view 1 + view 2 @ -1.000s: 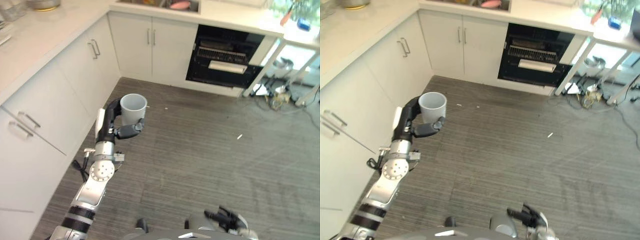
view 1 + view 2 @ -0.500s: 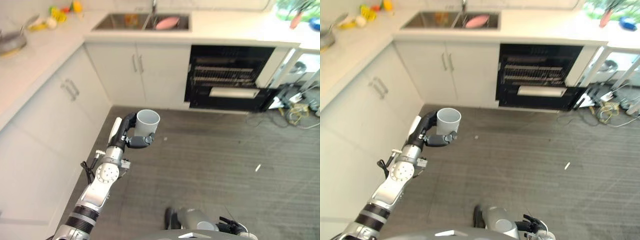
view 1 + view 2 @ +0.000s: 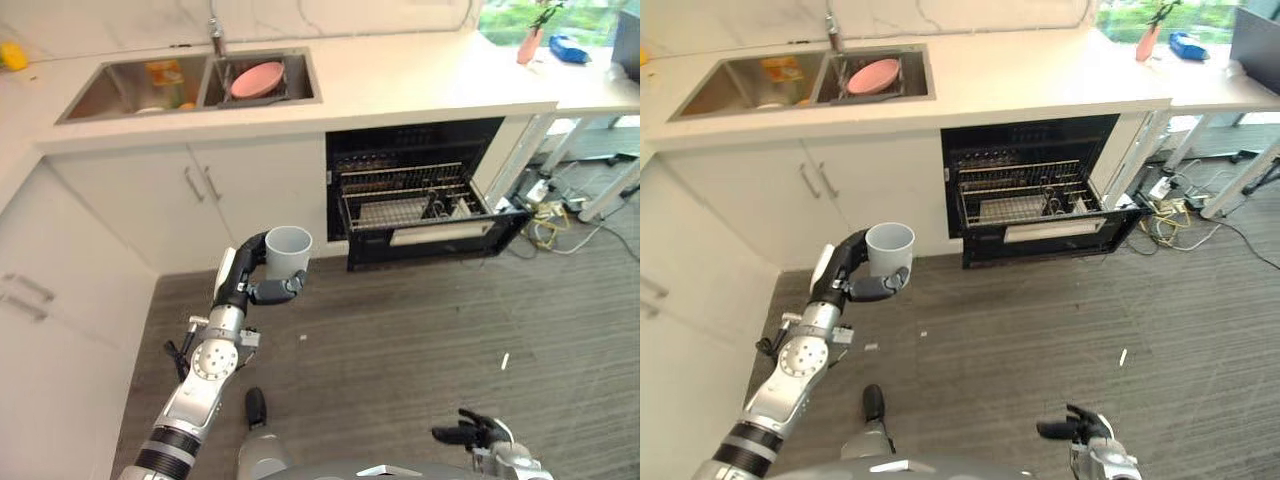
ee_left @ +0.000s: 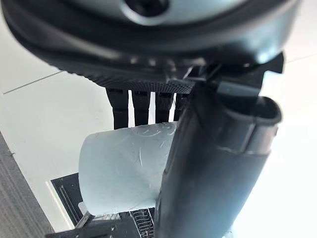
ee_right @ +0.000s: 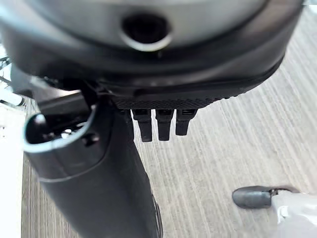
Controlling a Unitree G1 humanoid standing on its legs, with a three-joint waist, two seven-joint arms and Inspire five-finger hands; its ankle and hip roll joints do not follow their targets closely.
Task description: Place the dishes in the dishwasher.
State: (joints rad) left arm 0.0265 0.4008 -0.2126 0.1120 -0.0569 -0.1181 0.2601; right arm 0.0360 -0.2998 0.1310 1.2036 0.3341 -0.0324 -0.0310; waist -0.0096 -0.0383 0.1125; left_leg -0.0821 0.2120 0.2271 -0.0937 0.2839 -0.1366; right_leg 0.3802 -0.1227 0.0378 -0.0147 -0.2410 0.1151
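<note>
Left eye view showed my left hand wrapped around a pale cup, upright, well short of the open dishwasher at two o'clock. My right hand hung low, fingers straight, empty. I judged nothing loaded yet; a pink dish waited in the sink.

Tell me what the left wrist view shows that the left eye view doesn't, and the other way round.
The left wrist view alone gives the close look at the left hand, with its fingers and thumb curled round the grey cup. The left eye view alone shows the sink holding a pink dish, and the right hand low. Both show the cup and the open dishwasher.
</note>
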